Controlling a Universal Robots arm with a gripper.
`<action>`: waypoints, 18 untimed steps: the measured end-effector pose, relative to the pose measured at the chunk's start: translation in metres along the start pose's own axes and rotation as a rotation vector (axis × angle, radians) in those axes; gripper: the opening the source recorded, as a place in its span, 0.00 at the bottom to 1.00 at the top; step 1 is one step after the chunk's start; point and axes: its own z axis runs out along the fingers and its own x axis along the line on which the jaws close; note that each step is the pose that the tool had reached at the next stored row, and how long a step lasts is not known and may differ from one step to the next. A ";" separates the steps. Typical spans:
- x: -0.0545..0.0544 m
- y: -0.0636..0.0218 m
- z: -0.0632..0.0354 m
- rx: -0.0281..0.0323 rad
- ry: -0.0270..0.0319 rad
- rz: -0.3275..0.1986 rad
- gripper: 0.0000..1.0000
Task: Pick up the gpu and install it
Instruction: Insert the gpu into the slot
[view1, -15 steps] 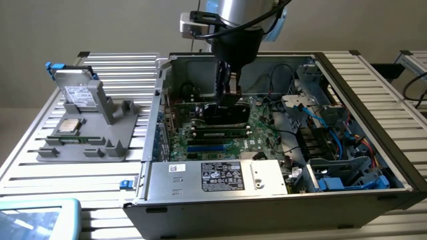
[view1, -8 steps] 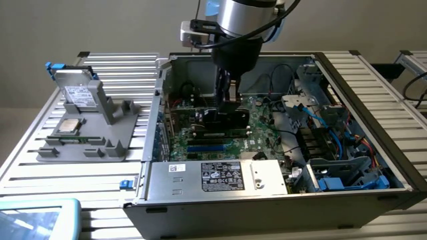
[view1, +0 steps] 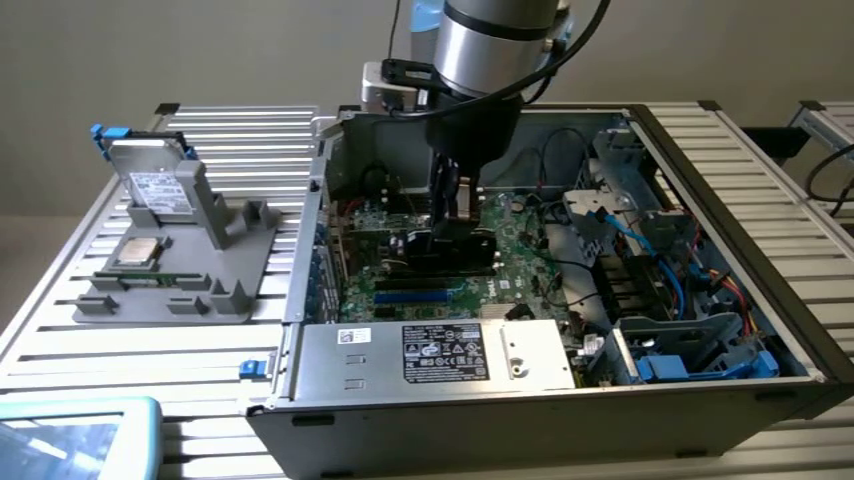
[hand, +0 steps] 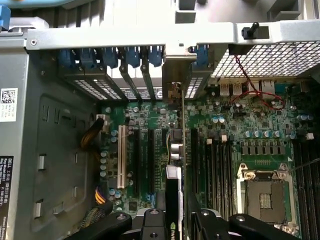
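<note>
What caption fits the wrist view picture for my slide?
End effector holding the thin black, green-edged graphics card edge-on over the green motherboard inside the grey metal computer case.

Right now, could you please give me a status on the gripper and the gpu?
Gripper shut on gpu. Card upright over motherboard slots, bracket end toward rear case wall. Red cable off to one side, clear of card.

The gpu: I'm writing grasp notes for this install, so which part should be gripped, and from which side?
Pinch the gpu's two flat faces along the long edge facing away from the motherboard, coming from above. It stands on edge with its bracket toward the case's rear openings, so this leaves the connector edge free. The gripper clamps it that way.
</note>
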 end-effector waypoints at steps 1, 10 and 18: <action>0.000 -0.0002 0.0018 -0.0011 0.0001 0.000 0.27; 0.001 -0.0025 0.0176 -0.0119 0.0004 0.000 0.27; -0.004 -0.0024 0.0229 -0.0175 0.0004 -0.001 0.27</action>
